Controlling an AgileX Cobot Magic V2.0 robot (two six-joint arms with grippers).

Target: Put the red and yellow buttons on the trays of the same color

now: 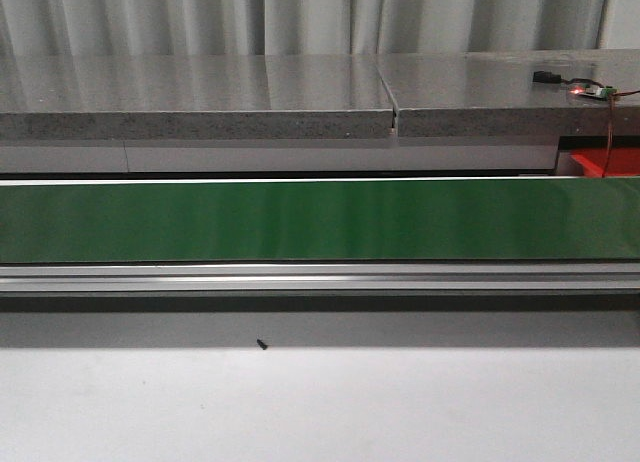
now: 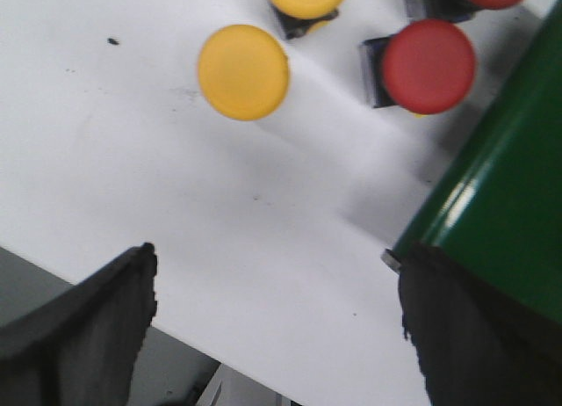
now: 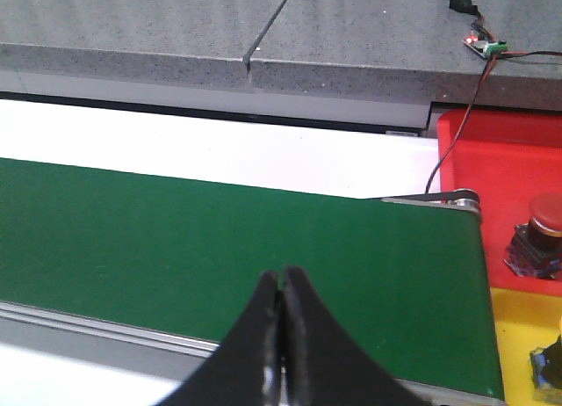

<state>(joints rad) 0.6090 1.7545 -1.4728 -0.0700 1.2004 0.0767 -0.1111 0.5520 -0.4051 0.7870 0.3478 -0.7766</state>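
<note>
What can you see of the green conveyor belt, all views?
The green conveyor belt is a smooth, slightly glossy band running straight across the front view, between a grey stone-look counter behind and an aluminium rail along its near edge. Nothing rides on it. In the right wrist view its end wraps a roller beside the red tray and yellow tray. The shut right gripper hovers over it; the open left gripper is over the white table beside it.
</note>
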